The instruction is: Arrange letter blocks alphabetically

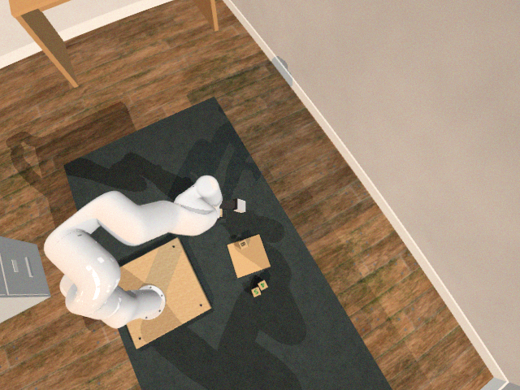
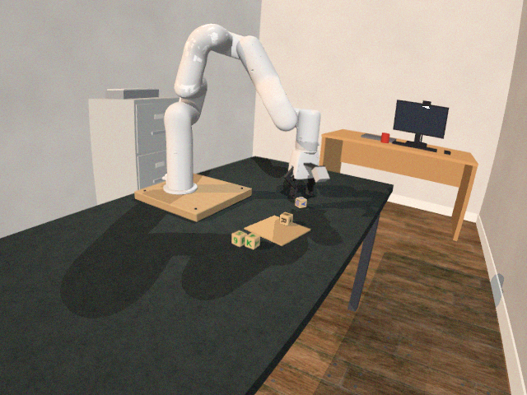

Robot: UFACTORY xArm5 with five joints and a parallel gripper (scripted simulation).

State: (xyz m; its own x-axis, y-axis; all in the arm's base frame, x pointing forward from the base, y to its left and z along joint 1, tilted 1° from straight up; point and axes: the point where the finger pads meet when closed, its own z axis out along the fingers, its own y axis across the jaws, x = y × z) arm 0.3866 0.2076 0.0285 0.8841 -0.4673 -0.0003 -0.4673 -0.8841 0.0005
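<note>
The tan mat [image 1: 249, 255] lies flat on the dark table; it also shows in the exterior view [image 2: 277, 230]. One block with a dark letter [image 1: 242, 243] [image 2: 286, 219] sits on the mat, at the middle of the edge nearest the gripper. Two blocks with green marks [image 1: 255, 292] [image 1: 262, 284] [image 2: 239, 238] touch each other just off the mat's opposite edge [image 2: 252, 241]. A block with a blue mark [image 2: 300, 202] lies on the table off the mat. My gripper [image 2: 299, 191] is open, low over the table, just behind and above this block. In the top view the wrist hides most of the gripper [image 1: 222, 211].
The arm's wooden base plate [image 1: 163, 289] stands beside the mat. The table's far edge is near the gripper [image 2: 383, 187]. A desk with a monitor [image 2: 419, 118] and a filing cabinet [image 2: 136, 136] stand off the table.
</note>
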